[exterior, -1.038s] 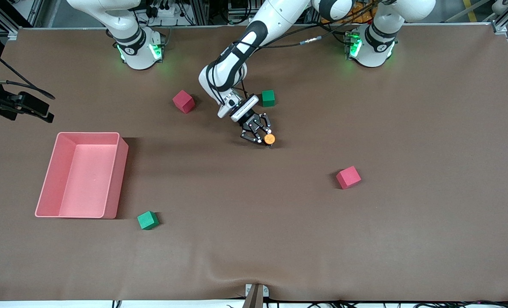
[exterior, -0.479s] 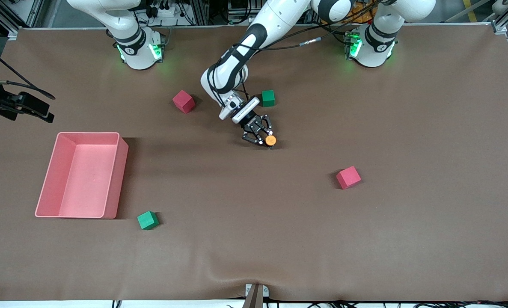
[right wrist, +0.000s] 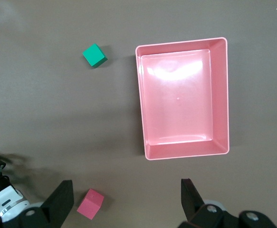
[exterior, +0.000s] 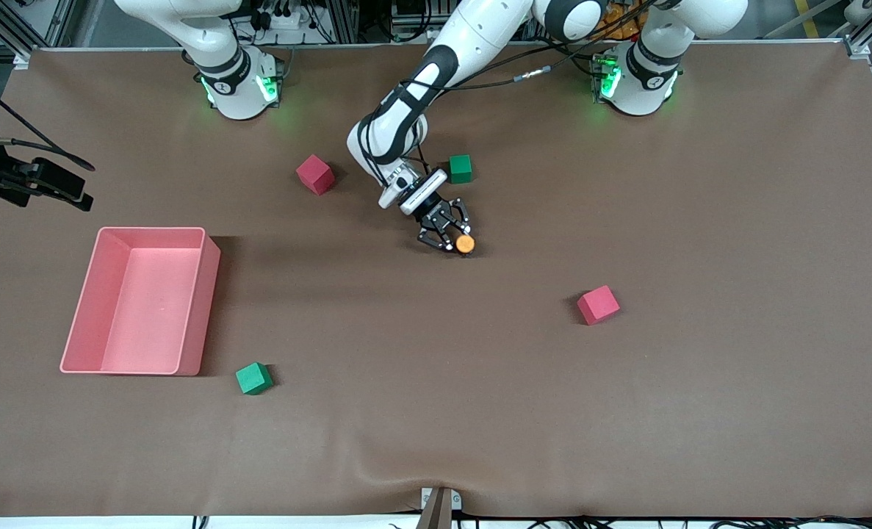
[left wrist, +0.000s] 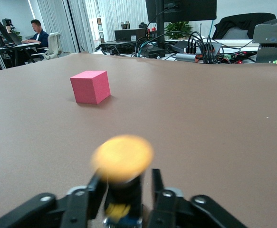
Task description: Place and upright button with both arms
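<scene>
The button (exterior: 465, 243) has its orange cap showing at the tip of my left gripper (exterior: 448, 236), low over the middle of the table. In the left wrist view the blurred orange cap (left wrist: 123, 152) sits on a black body with a blue base, between the two black fingers (left wrist: 87, 197), cap pointing up. The left gripper is letting go of the button. My right gripper (right wrist: 126, 183) is at the left edge of the front view; its wrist view shows it open and empty, high above the table's right-arm end.
A pink bin (exterior: 211, 294) stands toward the right arm's end, with a green cube (exterior: 253, 378) nearer the camera. A red cube (exterior: 314, 174) and a green cube (exterior: 460, 168) flank the left arm's wrist. Another red cube (exterior: 598, 304) lies toward the left arm's end.
My left gripper has come down slightly toward the table with the button in it. The cubes and the bin have not moved.
</scene>
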Tool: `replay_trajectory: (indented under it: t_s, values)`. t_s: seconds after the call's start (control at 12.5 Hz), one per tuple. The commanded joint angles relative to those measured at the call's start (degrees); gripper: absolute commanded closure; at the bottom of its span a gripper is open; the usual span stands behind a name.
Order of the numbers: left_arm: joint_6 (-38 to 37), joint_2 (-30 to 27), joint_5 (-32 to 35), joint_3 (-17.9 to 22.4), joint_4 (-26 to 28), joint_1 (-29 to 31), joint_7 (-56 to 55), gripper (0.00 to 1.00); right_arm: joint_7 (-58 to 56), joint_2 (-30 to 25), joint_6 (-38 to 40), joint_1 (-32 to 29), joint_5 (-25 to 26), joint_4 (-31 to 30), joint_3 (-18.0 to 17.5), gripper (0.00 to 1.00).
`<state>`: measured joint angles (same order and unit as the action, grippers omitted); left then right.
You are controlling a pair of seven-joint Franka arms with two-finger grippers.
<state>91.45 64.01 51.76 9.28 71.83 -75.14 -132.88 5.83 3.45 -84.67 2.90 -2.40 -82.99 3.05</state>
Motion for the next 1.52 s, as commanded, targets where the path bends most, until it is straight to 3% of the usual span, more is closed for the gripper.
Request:
replay_trajectory:
  t_s: [0.0,0.32,0.48,0.8,0.96,1.04,1.12,1.28,1.44]
  values:
    - [-1.19,0.24,1.24,0.3,-0.9,-0.27,1.04,0.44,0.76,0.24,0.55,0.27,-0.5,0.64,0.11,0.0]
    - [-1.19,-0.2,0.72,0.3,-0.9,-0.27,2.53,0.4,0.76,0.24,0.64,0.27,-0.5,0.64,0.11,0.0]
    - [-2.67,-0.63,-1.55,-1.01,-0.73,-0.97,10.94,0.31,0.67,0.24,0.64,0.27,-0.5,0.64,0.11,0.0]
    - [-8.46,-3.97,-2.27,-4.52,-0.55,-1.24,14.75,0.3,0.67,0.33,0.73,0.27,-0.41,0.55,0.11,0.0]
    - [-8.57,-5.29,-2.27,-4.71,-0.46,-1.24,19.38,0.36,0.67,0.42,0.82,0.35,-0.41,0.55,0.11,0.0]
    - [-8.57,-6.17,-2.36,-4.71,-0.9,-1.15,21.85,0.33,0.67,0.42,0.82,0.27,-0.41,0.55,0.11,0.0]
    - [-8.23,-8.78,-2.62,-4.8,-0.9,-0.63,24.83,0.27,0.67,0.42,0.82,0.27,-0.41,0.46,0.11,0.0]
    - [-7.79,-13.71,-7.96,-4.54,-0.99,0.95,32.38,0.26,0.67,0.51,0.82,0.35,-0.41,0.46,0.11,0.0]
    - [-4.29,-21.25,-13.05,-4.8,-0.9,6.73,44.04,0.26,0.67,0.51,0.82,0.27,-0.41,0.46,0.11,0.0]
